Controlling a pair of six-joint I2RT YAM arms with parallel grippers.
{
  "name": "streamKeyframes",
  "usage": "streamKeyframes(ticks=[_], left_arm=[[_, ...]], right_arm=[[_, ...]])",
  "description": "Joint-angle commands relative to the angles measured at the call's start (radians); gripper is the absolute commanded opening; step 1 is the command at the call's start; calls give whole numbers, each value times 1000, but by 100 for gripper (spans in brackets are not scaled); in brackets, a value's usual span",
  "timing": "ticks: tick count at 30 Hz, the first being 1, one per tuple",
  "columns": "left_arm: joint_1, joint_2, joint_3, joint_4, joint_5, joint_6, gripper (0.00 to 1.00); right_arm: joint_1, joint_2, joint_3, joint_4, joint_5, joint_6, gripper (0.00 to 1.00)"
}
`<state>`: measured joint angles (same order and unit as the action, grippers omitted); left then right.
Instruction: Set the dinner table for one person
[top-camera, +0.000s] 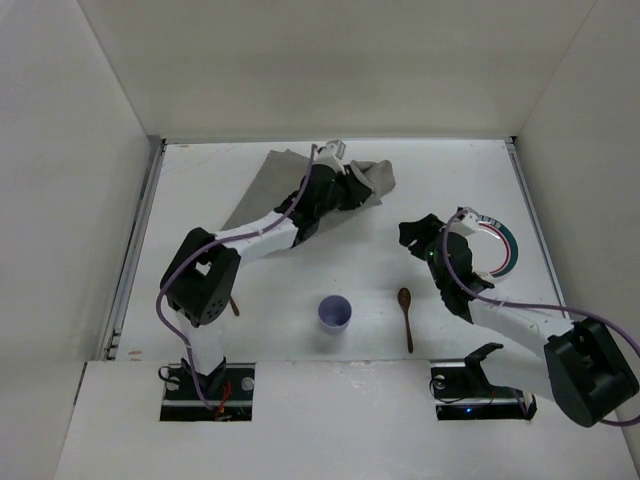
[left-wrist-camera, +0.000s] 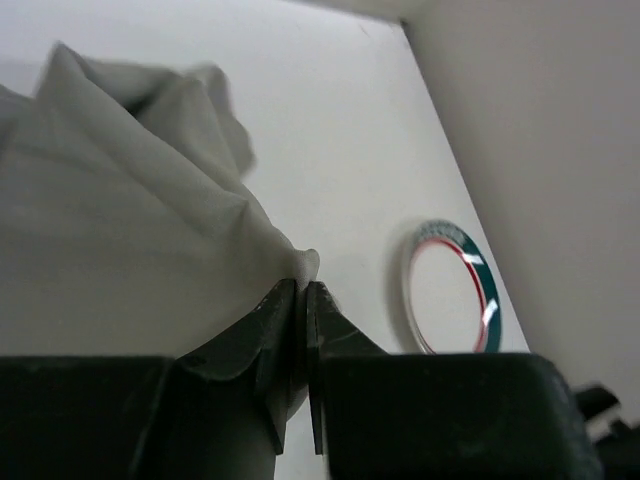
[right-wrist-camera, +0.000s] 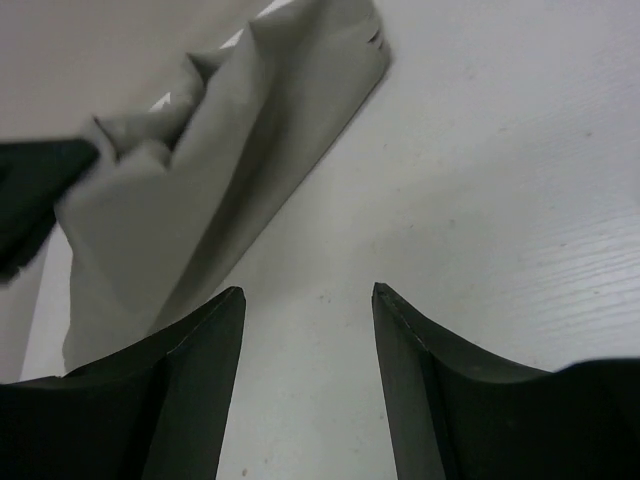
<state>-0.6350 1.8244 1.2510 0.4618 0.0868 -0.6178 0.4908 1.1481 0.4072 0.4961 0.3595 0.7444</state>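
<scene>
The dinner table (top-camera: 450, 175) is a white tabletop with side rails. A grey cloth mat (top-camera: 268, 186) lies rumpled at its back middle. My left gripper (top-camera: 356, 190) is shut on the mat's right edge, which is bunched up and lifted; the left wrist view shows the cloth (left-wrist-camera: 130, 230) pinched between the closed fingers (left-wrist-camera: 303, 292). My right gripper (top-camera: 412, 236) is open and empty over bare table, right of the mat and left of a white plate (top-camera: 497, 246) with a teal and red rim. The right wrist view shows its spread gripper (right-wrist-camera: 308, 292) and the mat (right-wrist-camera: 200, 170) beyond.
A lilac cup (top-camera: 334, 314) stands at the near middle. A wooden spoon (top-camera: 406, 316) lies just right of it. A thin brown utensil (top-camera: 234, 306) shows beside the left arm's base joint. The plate also shows in the left wrist view (left-wrist-camera: 455, 290). White walls enclose the table.
</scene>
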Motion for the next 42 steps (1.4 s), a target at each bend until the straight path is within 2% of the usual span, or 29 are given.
streamKeyframes(ticks=[1,3,5,6,8,11,14,21,24,30,34,42], left_arm=[[-77,-57,-33,135,128,-28,7],[-110,-44,-42,176,154,-39,14],[-127,-10,-19,195,223,-59,27],[-128,9,-9,199,249,-66,36],[-125,27,7,192,264,-71,46],[-108,13,5,189,266,-68,44],[-59,-20,-24,175,190,-48,45],[151,5,-10,-107,-264,32,48],[229,76,42,-207,-376,87,49],[318,206,130,-287,-326,98,46],[353,213,68,-267,-303,3,44],[432,142,-140,-158,-346,-207,41]], right_arm=[[-47,-43,-24,-33,102,68,63],[-91,-60,-30,-73,93,102,67],[-128,-65,-38,-76,69,116,73],[-137,-56,-36,-76,49,118,74],[-145,-47,-33,-76,15,121,75],[-142,-28,-30,-71,21,125,75],[-140,10,-8,-79,4,116,76],[-139,85,25,-90,-31,125,79],[-139,102,30,-90,-39,127,79],[-151,159,64,-114,-89,118,80],[-154,203,82,-125,-111,127,82],[-157,312,150,-162,-214,185,74]])
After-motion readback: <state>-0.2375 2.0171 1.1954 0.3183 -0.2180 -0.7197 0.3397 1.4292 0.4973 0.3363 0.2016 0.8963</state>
